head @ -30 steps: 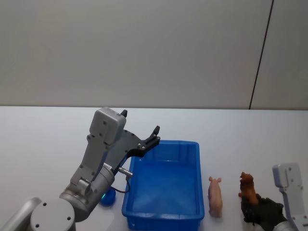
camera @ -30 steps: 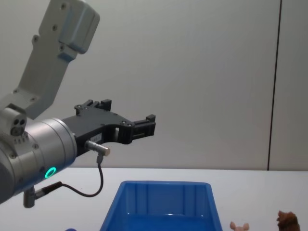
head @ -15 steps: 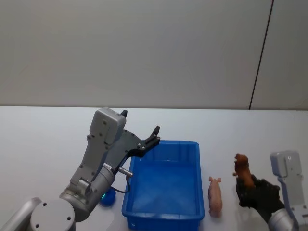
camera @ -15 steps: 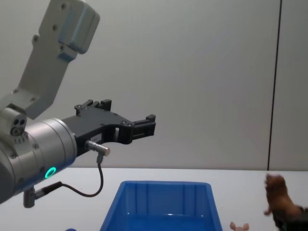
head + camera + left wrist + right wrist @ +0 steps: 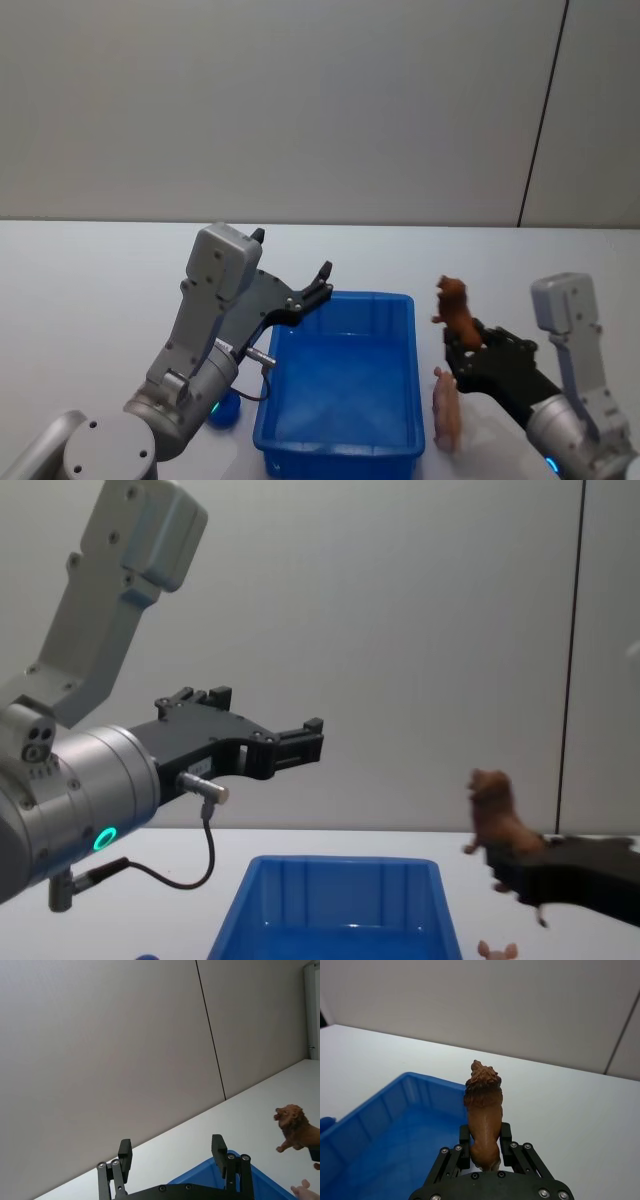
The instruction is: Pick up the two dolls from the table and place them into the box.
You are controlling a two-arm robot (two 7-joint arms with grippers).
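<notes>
Raised beside the box (image 5: 345,298), maned reddish-brown doll (image 5: 455,308) sits clamped in right tool (image 5: 466,340); left tool (image 5: 171,1146) wide.

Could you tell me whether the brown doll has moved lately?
Yes: gripped by the right hand, the brown doll has risen and shifted left toward the box.

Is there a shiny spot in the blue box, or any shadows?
Head view: pale shiny patches lie on the box floor. Right wrist view: the same soft sheen there; the brown doll, held by the right pincer, casts no clear shadow.
</notes>
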